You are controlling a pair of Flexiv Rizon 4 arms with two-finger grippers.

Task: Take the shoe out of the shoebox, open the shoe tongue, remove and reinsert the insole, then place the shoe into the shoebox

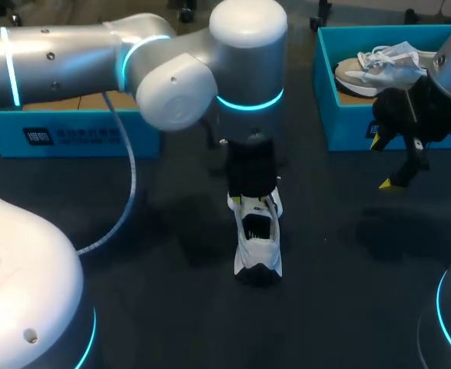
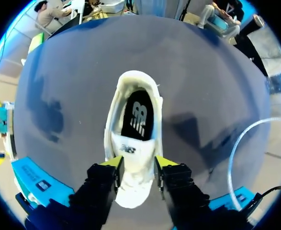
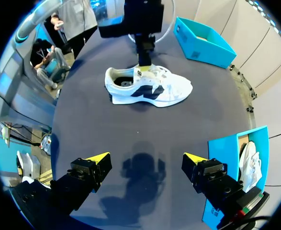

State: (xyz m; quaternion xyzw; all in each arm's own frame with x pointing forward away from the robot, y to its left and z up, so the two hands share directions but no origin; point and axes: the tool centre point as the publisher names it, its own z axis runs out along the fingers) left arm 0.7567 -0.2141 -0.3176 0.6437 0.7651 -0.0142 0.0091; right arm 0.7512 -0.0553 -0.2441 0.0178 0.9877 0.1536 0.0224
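A white shoe (image 1: 257, 246) with dark side marks stands upright on the dark table, mid-table, its heel toward the near edge. Its black insole (image 2: 139, 117) lies inside. My left gripper (image 1: 253, 201) hangs straight down over the shoe's lace area. In the left wrist view the left gripper (image 2: 139, 165) stands open, one yellow tip at each side of the tongue (image 2: 128, 149). My right gripper (image 1: 383, 163) is open and empty above bare table at the right, well clear of the shoe (image 3: 164, 88). A blue shoebox (image 1: 71, 134) sits at the back left.
A second blue shoebox (image 1: 325, 92) at the back right holds another pale shoe (image 1: 379, 65), just behind my right gripper. My left arm's cable (image 1: 129, 184) droops over the table's left half. Bare table lies around the shoe.
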